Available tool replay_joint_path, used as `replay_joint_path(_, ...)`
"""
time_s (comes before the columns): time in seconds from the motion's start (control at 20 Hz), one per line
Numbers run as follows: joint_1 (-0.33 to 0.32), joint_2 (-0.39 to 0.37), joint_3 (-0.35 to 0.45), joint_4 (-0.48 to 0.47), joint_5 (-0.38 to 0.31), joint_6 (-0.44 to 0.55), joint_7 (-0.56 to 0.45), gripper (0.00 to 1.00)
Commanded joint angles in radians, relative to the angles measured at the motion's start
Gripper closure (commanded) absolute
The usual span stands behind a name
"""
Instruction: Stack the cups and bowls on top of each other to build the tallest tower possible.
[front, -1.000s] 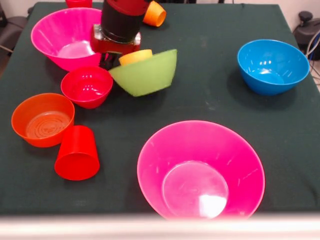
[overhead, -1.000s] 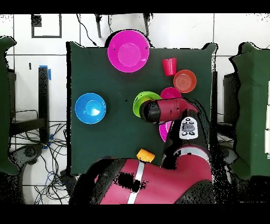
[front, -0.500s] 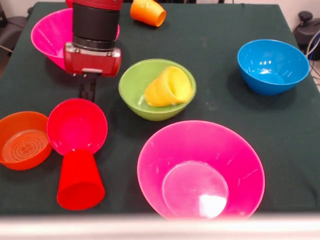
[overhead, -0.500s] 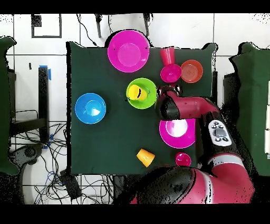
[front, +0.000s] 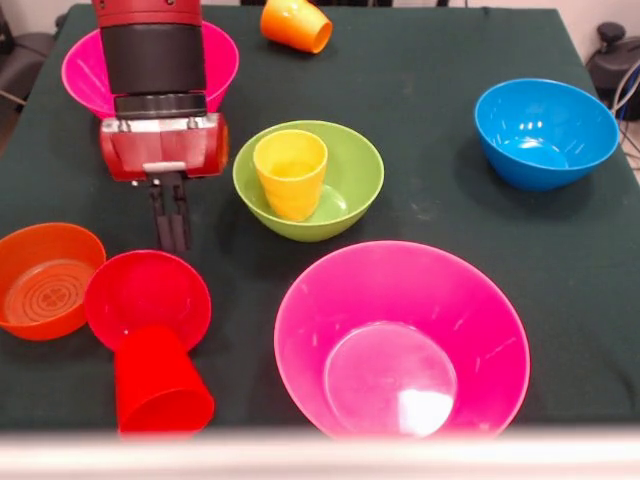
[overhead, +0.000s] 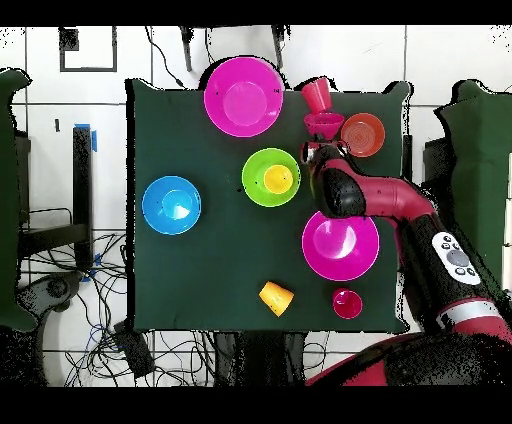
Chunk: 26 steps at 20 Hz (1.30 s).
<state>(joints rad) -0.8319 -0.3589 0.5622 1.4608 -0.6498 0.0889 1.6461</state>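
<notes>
Your yellow cup (front: 291, 172) stands upright inside the lime-green bowl (front: 350, 190); nothing is piled above it.

From the left of your front view: the translucent orange bowl (front: 45, 280) touches the small red bowl (front: 148, 298), which tilts against the red cup (front: 160, 382) lying on its side. Above them the gripper (front: 170, 228) hangs with its fingers pressed together, holding nothing, in front of the far hot-pink bowl (front: 85, 70). Next come the orange cup (front: 295, 24) on its side, the near hot-pink bowl (front: 400, 340), then the blue bowl (front: 545, 132), all on the green table (front: 430, 60).
</notes>
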Motion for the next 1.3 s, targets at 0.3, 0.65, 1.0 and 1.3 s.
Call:
replay_joint_path(0.3, 0.033, 0.141, 0.246, 0.059, 0.214, 0.334, -0.009, 1.0)
replay_joint_path(0.65, 0.079, 0.153, 0.223, 0.06, 0.379, 0.387, 0.117, 1.0)
replay_joint_path(1.0, 0.171, 0.096, 0.127, 0.063, 0.485, 0.406, 0.198, 1.0)
replay_joint_path(1.3, 0.282, -0.023, -0.075, -0.004, 0.436, 0.489, 0.161, 1.0)
